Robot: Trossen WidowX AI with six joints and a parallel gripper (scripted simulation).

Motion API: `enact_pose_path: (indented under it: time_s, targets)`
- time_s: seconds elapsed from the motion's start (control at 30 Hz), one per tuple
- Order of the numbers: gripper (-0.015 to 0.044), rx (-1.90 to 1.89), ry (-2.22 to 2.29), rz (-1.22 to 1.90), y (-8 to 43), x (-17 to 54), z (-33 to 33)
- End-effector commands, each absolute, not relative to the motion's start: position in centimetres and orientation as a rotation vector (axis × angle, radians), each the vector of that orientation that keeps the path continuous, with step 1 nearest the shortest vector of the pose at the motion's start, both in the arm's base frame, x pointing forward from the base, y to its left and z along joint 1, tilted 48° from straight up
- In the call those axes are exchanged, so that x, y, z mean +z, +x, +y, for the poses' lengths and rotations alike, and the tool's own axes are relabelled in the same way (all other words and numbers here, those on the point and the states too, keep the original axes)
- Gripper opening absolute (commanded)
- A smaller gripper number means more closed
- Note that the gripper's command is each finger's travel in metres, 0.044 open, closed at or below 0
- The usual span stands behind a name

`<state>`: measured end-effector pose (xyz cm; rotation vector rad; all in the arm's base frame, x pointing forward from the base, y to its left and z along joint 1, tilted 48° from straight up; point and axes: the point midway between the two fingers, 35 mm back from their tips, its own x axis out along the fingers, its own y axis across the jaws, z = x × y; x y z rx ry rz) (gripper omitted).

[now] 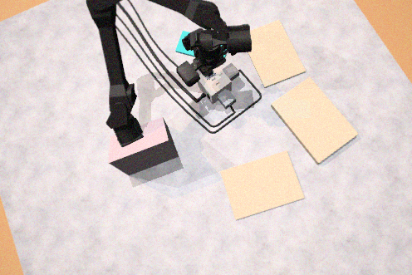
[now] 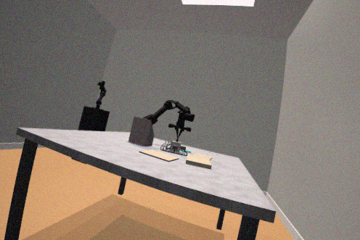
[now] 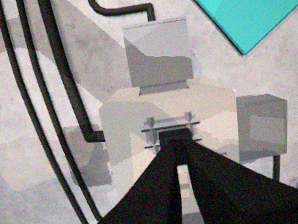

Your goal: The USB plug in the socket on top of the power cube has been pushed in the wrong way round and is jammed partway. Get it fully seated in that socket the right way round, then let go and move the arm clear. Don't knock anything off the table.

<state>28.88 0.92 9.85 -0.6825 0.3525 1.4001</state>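
Observation:
The pale power cube (image 1: 216, 84) (image 2: 176, 146) (image 3: 212, 102) stands on the table with its top socket facing up. The silver metal outline of the socket (image 3: 164, 123) shows just beyond the fingertips in the wrist view. My gripper (image 2: 177, 140) (image 3: 179, 153) points down at the top of the cube, with its fingertips right at the socket. It is shut on the USB plug, which is almost wholly hidden by the dark fingertips. How deep the plug sits and which way round it is cannot be seen.
Grey plugs (image 1: 227, 99) (image 3: 157, 57) (image 3: 262, 127) stick out of the cube's sides. Black cables (image 1: 213, 132) (image 3: 60, 70) loop around it. A turquoise piece (image 1: 182, 43) (image 3: 246, 22) lies behind. Tan boards (image 1: 276, 55) (image 1: 314, 121) (image 1: 262, 186) lie nearby. A pink-topped block (image 1: 154, 136) is under the arm's base.

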Motion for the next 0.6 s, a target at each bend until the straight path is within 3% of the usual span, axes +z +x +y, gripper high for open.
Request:
enact_pose_path:
  time_s: [0.0,0.57]
  targets:
    - [0.0000,1.400,-0.674,0.353,28.80,9.76,1.05]
    - [0.0000,1.400,-0.674,0.353,28.84,9.62,1.20]
